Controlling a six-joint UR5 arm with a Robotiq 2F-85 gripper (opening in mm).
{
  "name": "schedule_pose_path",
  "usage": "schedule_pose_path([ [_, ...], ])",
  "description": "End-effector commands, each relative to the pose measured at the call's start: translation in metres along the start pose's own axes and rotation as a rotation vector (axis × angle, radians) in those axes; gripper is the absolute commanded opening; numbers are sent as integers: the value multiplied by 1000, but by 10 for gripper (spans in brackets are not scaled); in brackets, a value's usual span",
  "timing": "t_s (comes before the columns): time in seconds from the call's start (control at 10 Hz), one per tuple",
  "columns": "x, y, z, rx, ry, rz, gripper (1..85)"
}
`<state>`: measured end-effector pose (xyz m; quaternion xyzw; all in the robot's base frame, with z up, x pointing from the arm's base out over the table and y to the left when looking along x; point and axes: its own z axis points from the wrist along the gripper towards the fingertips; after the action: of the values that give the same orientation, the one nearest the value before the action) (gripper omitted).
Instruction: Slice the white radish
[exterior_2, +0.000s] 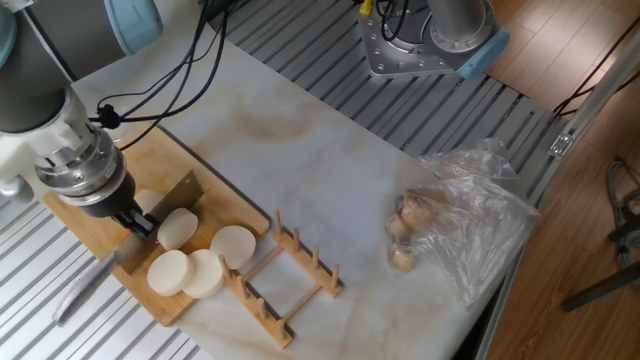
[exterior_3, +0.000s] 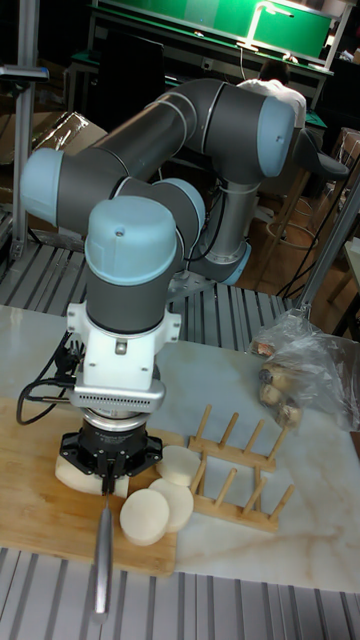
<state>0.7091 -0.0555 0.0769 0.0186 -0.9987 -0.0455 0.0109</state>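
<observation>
Mid-cut: the gripper (exterior_2: 138, 222), fingers clamped on the knife (exterior_2: 130, 250), presses its blade into the white radish (exterior_2: 150, 201) on the cutting board (exterior_2: 225, 200). Next, cut through, lift, then shift along the stub.

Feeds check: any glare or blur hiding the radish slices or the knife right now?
Fixed view: sharp and evenly lit; slices clear, knife blade partly behind the pincer. Tall fixed view: bright green glare only in the far background; the arm hides the blade, not the radish stub.
</observation>
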Motion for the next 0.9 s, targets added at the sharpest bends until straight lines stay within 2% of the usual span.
schedule_pose_path([
  [0.0,0,1,-23,-2,-6,11,13],
  [0.3,11,4,-56,-10,-2,17,13],
  [0.5,16,2,-79,5,-6,8,13],
  [0.7,19,-11,-92,24,-14,-26,13],
  [0.8,18,-15,-94,27,-26,-32,13],
])
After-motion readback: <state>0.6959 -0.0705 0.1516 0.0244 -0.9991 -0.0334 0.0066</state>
